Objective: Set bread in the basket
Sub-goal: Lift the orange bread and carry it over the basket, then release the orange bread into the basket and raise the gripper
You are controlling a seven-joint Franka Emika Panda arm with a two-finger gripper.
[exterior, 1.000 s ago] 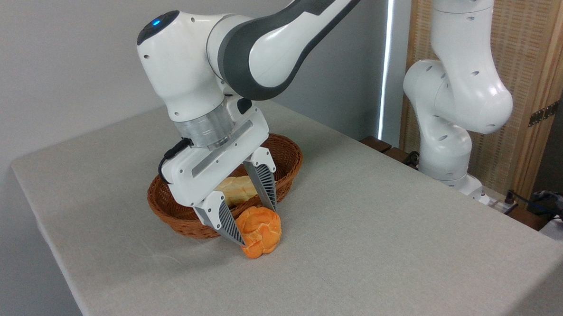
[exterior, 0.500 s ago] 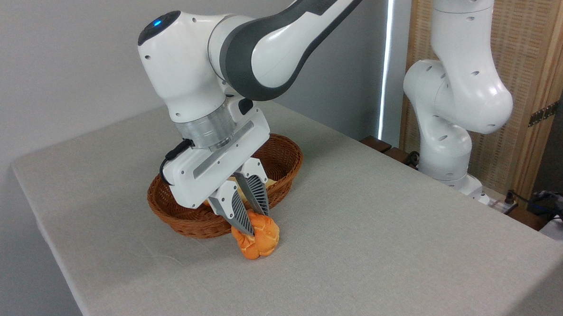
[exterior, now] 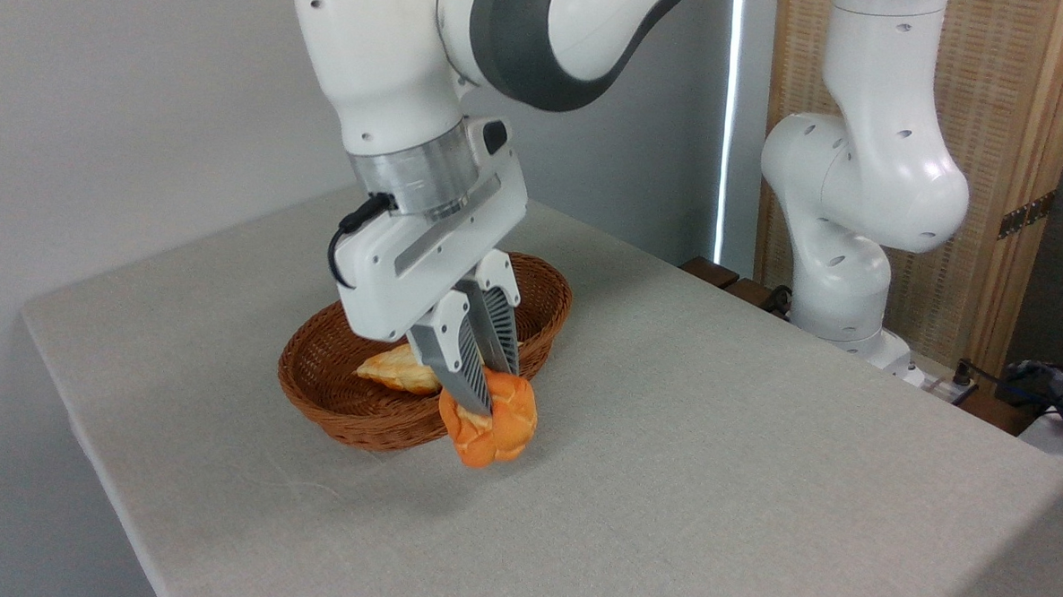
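Observation:
The round orange-golden bread point(exterior: 493, 422) hangs just above the tabletop, squeezed at its top by my gripper point(exterior: 492, 386), which is shut on it. It sits in front of the near right rim of the oval brown wicker basket point(exterior: 339, 389). The grey ribbed fingers point(exterior: 461, 367) point down and cover the bun's upper part. My gripper's white body hides the middle of the basket.
A pale-yellow pointed loaf point(exterior: 396, 371) lies inside the basket. The grey cloth-covered table point(exterior: 713, 450) stretches to the right and front, with its edges at left and back. The arm's white base point(exterior: 842, 285) stands at the back right beside a wooden screen.
The fingers closed on the bun, then the gripper rose with it, lifting the bun off the table. The arm's wrist is higher now and the loaf in the basket shows.

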